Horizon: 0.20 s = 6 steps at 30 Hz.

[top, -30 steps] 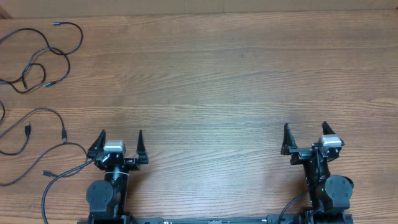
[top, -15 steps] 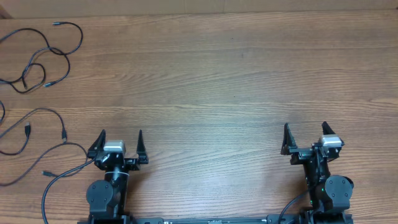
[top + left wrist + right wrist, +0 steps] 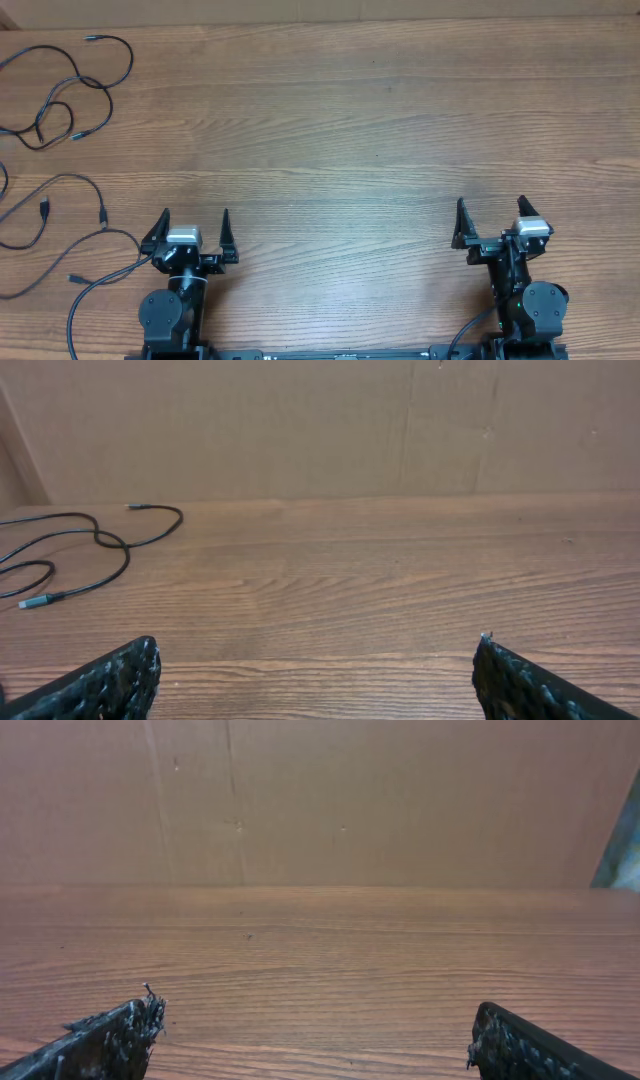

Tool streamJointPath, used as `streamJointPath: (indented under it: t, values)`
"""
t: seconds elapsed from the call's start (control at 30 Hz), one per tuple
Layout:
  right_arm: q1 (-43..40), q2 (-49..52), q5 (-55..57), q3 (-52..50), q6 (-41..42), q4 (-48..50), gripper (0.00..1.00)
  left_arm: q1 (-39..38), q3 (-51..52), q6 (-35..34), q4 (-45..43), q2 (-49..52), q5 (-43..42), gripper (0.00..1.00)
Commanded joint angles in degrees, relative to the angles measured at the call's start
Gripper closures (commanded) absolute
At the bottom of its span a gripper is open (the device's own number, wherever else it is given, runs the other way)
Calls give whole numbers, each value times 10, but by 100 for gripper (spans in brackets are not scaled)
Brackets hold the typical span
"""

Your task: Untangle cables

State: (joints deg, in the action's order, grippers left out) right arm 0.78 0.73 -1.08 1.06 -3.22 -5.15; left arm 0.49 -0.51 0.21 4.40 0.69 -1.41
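Several loose cables on wood-grain table, brown cardboard wall behind

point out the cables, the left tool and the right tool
cables (image 3: 108, 88), overhead view, bend of the upper loop
left tool (image 3: 195, 216), overhead view, midway between fingertips
right tool (image 3: 490, 204), overhead view, midway between fingertips

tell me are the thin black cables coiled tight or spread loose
Spread loose: the thin black cables lie in open loops along the left edge of the wooden table, crossing in places.
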Motion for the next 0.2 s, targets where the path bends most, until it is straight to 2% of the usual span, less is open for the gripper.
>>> streamJointPath:
  t: [0.0,0.17]
  values:
    - [-2,-6,4,-6,-2,3,0,2,2,11,1,-5,3,0]
    - [-2,-6,4,-6,-2,3,0,2,2,11,1,-5,3,0]
